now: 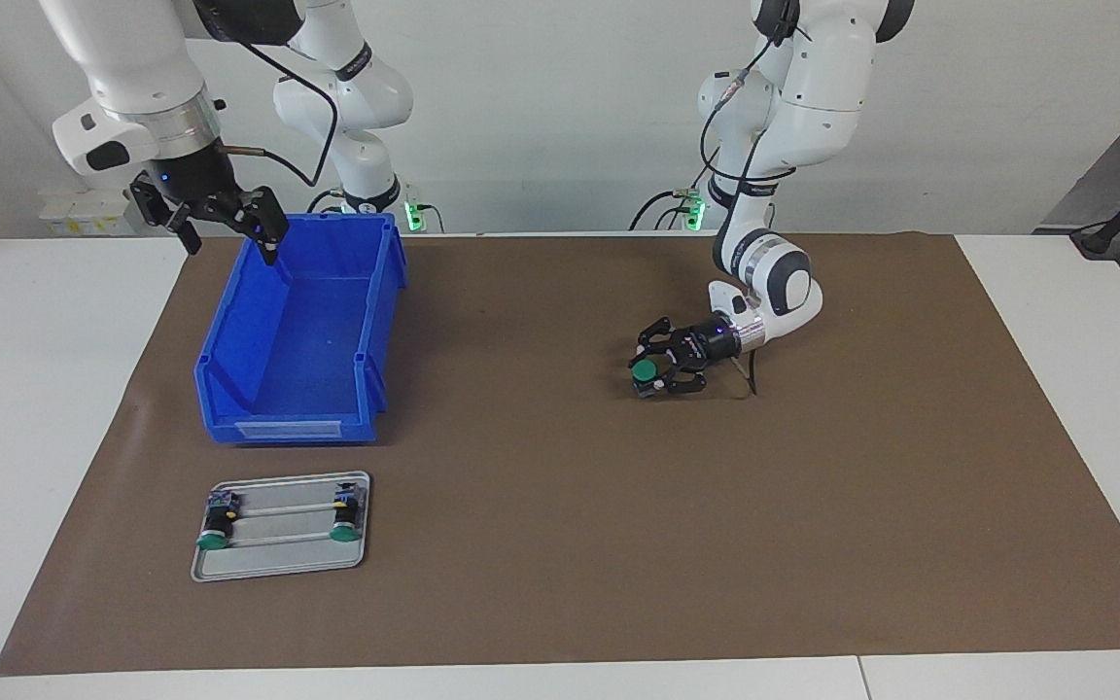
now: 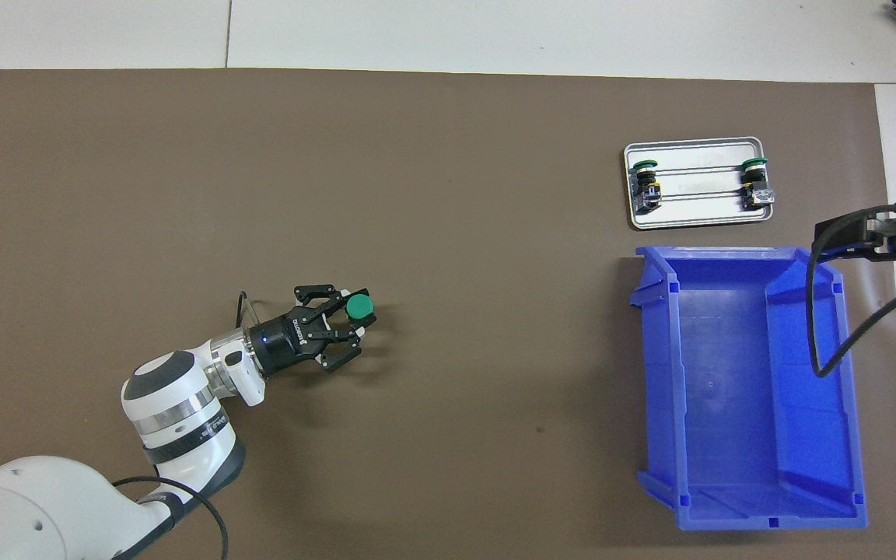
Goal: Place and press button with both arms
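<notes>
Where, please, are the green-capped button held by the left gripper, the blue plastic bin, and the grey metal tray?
green-capped button [image 2: 358,308], overhead view, on its round cap.
blue plastic bin [image 1: 229,345], facing view, on a side wall.
grey metal tray [image 2: 693,222], overhead view, on its rim.

From overhead my right gripper [image 2: 895,233] is cut off at the edge; my fingers hide the button's [image 1: 648,369] body.

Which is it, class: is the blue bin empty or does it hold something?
Empty. Both views show the blue bin with only its bare blue floor; no button lies inside, and the two buttons not in use sit on the metal tray beside it.
</notes>
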{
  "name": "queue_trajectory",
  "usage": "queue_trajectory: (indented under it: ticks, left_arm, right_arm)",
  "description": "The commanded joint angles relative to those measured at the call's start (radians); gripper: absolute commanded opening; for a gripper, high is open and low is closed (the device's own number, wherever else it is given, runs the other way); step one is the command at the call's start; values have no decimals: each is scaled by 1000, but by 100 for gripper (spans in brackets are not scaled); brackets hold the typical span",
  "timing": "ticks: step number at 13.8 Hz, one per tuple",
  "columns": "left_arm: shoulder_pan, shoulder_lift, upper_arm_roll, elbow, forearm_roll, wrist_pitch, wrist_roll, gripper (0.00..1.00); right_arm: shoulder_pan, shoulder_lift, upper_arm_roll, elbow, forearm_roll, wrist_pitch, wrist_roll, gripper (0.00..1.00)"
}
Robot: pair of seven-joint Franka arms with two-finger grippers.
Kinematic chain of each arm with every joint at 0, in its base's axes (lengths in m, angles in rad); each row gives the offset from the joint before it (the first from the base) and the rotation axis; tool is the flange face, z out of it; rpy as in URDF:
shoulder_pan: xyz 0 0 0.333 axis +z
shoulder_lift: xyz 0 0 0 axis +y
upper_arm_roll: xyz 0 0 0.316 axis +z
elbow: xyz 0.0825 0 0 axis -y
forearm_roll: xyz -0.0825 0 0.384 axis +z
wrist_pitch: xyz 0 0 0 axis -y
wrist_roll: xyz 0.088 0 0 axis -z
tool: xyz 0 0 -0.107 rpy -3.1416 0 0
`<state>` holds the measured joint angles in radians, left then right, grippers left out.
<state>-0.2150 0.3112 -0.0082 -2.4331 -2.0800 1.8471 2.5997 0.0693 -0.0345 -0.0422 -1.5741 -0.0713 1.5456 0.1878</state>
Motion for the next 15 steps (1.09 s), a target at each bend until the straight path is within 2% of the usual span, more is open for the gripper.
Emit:
queue_trajectory:
  ticks: [1,7,8,9,11,13,15]
  left_arm:
    - [-21,16,13,-15,-20,-9,34,47]
    - [-21,16,14,-23,-17,-2,40,54]
    - [-20,16,14,-26,-17,0,40,64]
    - [-17,16,13,-26,-17,1,39,68]
    - [-20,16,13,-24,-17,7,34,69]
    - [-24,19,11,-15,-17,32,28,84]
    - [-23,19,11,-15,-17,32,26,88]
  right_arm:
    - [-8,-25,5,-27,1,10,-28,100]
    - [-8,-25,5,-29,1,10,-28,100]
    - [-8,-25,5,-29,1,10,-28,100]
    - [-8,-25,5,-27,1,10,-28,100]
    - [-8,-25,5,-27,1,10,-28,100]
    - [-8,-25,5,-27,1,10,-28,100]
    - [-8,-25,5,-27,1,10,-28,100]
